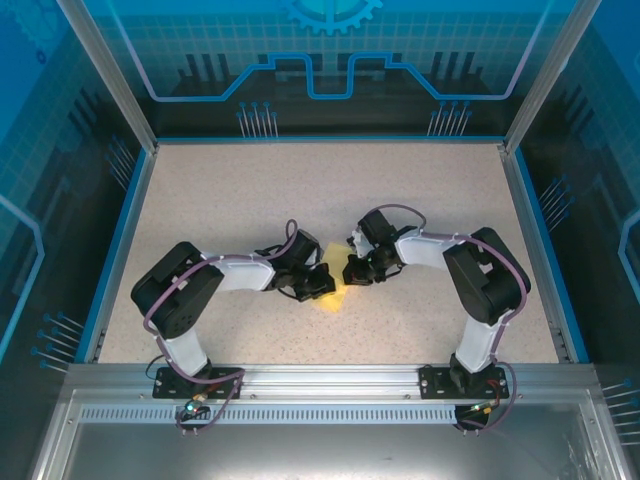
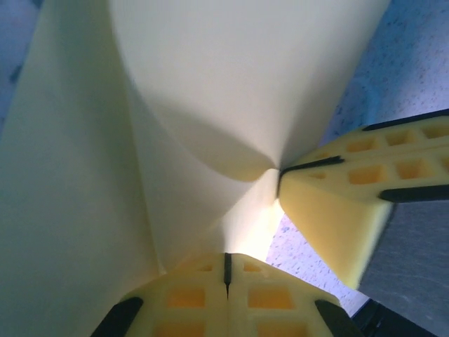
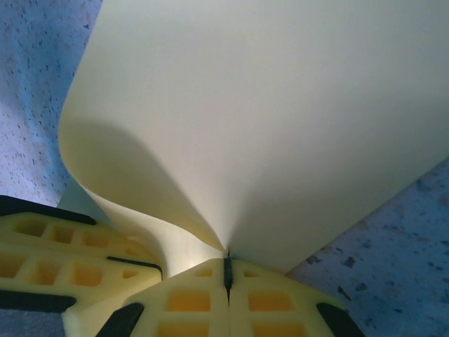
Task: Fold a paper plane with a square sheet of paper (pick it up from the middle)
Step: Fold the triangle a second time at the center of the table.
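The pale-yellow square sheet of paper [image 1: 335, 290] sits mid-table between my two grippers, mostly hidden under them in the top view. My left gripper [image 1: 322, 283] is shut on the sheet's edge; in the left wrist view [image 2: 226, 261] the paper [image 2: 210, 105] bulges up from the pinched jaws. My right gripper [image 1: 354, 270] is shut on the same sheet; in the right wrist view [image 3: 226, 263] the paper [image 3: 280, 119] fans out from the closed tips. In the left wrist view the right gripper's yellow fingers [image 2: 351, 203] show pinching the paper close by.
The speckled beige table [image 1: 330, 190] lies open around the arms. Blue raised edges [image 1: 112, 250] border it left and right, and an aluminium rail [image 1: 330, 378] runs along the front.
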`<state>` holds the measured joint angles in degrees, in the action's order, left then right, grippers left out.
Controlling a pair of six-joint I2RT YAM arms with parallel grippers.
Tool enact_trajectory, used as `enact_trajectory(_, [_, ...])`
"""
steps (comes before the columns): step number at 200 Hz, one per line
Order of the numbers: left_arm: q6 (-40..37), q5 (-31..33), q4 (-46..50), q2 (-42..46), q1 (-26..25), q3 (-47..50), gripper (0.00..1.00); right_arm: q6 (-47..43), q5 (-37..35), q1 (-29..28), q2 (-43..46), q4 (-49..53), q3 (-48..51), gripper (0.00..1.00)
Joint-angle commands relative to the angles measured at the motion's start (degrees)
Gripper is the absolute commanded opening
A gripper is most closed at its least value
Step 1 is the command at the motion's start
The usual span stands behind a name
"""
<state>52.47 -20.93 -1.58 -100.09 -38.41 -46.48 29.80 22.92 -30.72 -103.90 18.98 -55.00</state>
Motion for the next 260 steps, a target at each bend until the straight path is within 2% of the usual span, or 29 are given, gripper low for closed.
enact_trajectory(1, [-3.4, 1.6, 2.1, 2.4, -0.3, -2.8, 0.04, -2.4, -6.2, -0.5, -3.6, 4.8, 0.8, 0.05])
enact_trajectory(67, [-5.7, 6.1, 8.3, -0.4, 0.0, -6.0, 0.04, -3.0, -8.7, -0.5, -4.3, 6.3, -0.3, 0.05])
enact_trajectory(114, [-6.0, 5.3, 7.4, 0.4, 0.0, -4.7, 0.04, -2.2, -8.7, -0.6, -4.4, 6.1, -0.7, 0.05])
enact_trajectory(148, [-5.5, 0.9, 1.5, 2.2, -0.2, -1.6, 0.04, -1.6, -8.8, -0.5, -4.8, 5.9, -0.4, 0.05])
enact_trajectory(260, [-4.1, 3.9, 5.7, -1.3, -0.1, -1.4, 0.04, -1.0, -8.6, -0.6, -4.1, 5.9, -0.6, 0.05])
